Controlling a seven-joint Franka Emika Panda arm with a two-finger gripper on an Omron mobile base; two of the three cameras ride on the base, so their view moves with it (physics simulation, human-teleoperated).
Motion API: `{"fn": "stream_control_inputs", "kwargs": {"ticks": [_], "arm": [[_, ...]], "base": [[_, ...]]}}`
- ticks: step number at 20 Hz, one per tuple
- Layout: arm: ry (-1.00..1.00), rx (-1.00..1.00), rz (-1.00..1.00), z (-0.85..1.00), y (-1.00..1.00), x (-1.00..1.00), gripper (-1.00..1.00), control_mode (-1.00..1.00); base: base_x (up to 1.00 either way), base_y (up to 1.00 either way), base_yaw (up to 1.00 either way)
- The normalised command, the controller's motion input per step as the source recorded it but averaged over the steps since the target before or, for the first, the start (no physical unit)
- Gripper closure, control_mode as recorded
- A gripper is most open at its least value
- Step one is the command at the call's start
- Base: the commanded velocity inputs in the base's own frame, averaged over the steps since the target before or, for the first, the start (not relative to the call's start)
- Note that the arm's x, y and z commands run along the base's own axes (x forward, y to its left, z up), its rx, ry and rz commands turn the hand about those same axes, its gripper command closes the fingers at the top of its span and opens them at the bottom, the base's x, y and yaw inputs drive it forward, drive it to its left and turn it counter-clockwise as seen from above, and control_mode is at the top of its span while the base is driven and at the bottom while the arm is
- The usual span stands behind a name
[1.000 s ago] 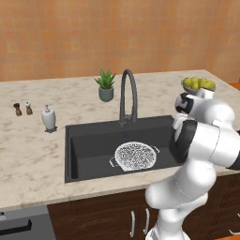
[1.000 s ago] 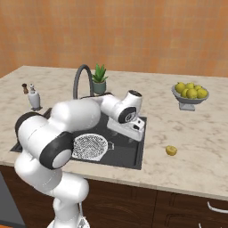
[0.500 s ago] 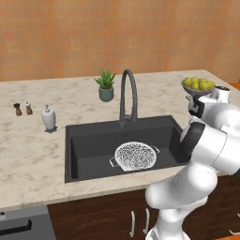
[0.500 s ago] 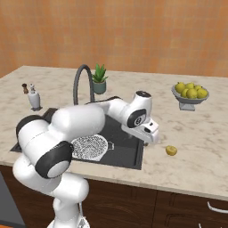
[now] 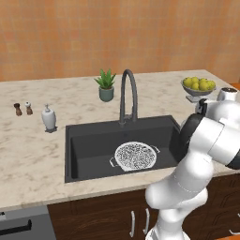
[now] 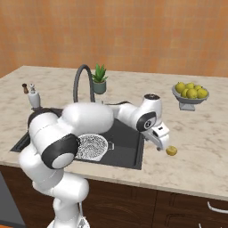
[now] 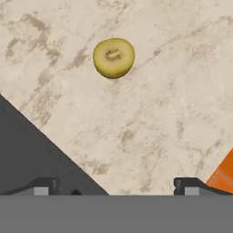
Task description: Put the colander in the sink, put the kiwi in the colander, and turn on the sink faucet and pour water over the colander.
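Observation:
The white mesh colander [image 5: 136, 155] [image 6: 91, 147] lies on the floor of the dark sink [image 5: 89, 145] [image 6: 127, 138]. The small yellowish-brown kiwi [image 6: 171, 151] [image 7: 113, 58] rests on the beige counter just right of the basin. My gripper [image 6: 163, 144] [image 7: 116, 186] hangs low over the sink's right rim, a little left of the kiwi, open and holding nothing. In the hand view the kiwi lies ahead of the fingertips [image 7: 43, 185], well apart from them. The dark gooseneck sink faucet [image 5: 128, 93] [image 6: 82, 82] arches over the basin's back edge; no water shows under its spout.
A bowl of lemons [image 5: 199, 86] [image 6: 190, 93] stands at the back right of the counter. A potted plant [image 5: 106, 84] [image 6: 99, 79] sits behind the faucet. A white soap dispenser [image 5: 48, 118] [image 6: 34, 99] and two shakers [image 5: 23, 108] stand left of the sink.
My arm has swung right, from above the sink to the counter edge beside the kiwi. The gripper has stayed open. Colander and kiwi have not moved.

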Motion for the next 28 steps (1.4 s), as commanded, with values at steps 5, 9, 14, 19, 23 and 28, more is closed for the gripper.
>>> {"fn": "stream_control_inputs", "kwargs": {"ticks": [5, 9, 14, 19, 23, 28], "arm": [[0.07, 0.00, -0.28, 0.00, -0.58, 0.12, -1.00, -1.00], [0.01, 0.00, -0.17, -0.03, -0.47, 0.27, -1.00, -1.00], [0.00, 0.01, -0.11, -0.16, -0.25, 0.30, -1.00, -1.00], [0.01, 0.05, -0.08, -0.26, -0.17, 0.19, -1.00, -1.00], [0.01, 0.08, -0.04, -0.34, -0.12, 0.17, -1.00, -1.00], [0.00, 0.09, 0.00, -0.29, -0.04, 0.19, -1.00, -1.00]], "base": [[0.00, 0.00, 0.00], [0.00, 0.00, 0.00], [0.00, 0.00, 0.00], [0.00, 0.00, 0.00], [0.00, 0.00, 0.00], [0.00, 0.00, 0.00]]}}
